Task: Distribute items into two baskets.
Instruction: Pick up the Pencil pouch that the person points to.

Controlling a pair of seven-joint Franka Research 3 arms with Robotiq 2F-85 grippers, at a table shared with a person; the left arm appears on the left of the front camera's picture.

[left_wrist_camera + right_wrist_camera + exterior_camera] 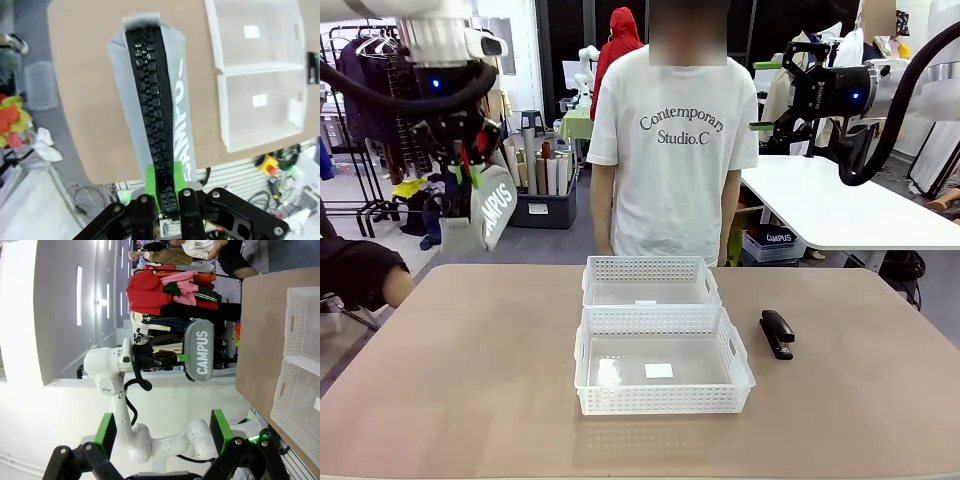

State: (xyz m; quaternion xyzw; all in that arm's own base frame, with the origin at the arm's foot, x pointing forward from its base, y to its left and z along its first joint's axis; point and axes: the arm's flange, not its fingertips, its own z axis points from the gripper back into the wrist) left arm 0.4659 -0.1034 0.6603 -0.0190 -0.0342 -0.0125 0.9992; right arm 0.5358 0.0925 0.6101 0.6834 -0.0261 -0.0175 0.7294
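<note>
A grey soft pouch (495,205) with white "CAMPUS" lettering hangs in the air at the left side of the table (470,380), well clear of its surface. It dangles lengthwise and slightly tilted from the left gripper (468,170).

In the left wrist view the pouch (152,100) stretches away from the camera, its black zipper facing up. The left gripper (164,187) is clamped narrowly on the near end, with a green pad on each side of the zipper. The right wrist view shows the pouch (200,351) from the other side, lettering outward, hanging from the left gripper (177,358).

Two white lattice baskets sit end to end in the middle of the table, touching. The near basket (665,400) is toward the robot's edge and the far basket (650,268) toward the person's edge. Each has only a small white label on its clear bottom. Both are well apart from the pouch.

A black stapler (777,333) lies flat on the table just beside the near basket's right wall.

The right gripper (767,95) is raised high above the far right corner. Its jaws stand wide apart and hold nothing; the right wrist view also shows the right gripper (162,430) spread.

A person (670,150) in a white T-shirt stands at the far edge.
</note>
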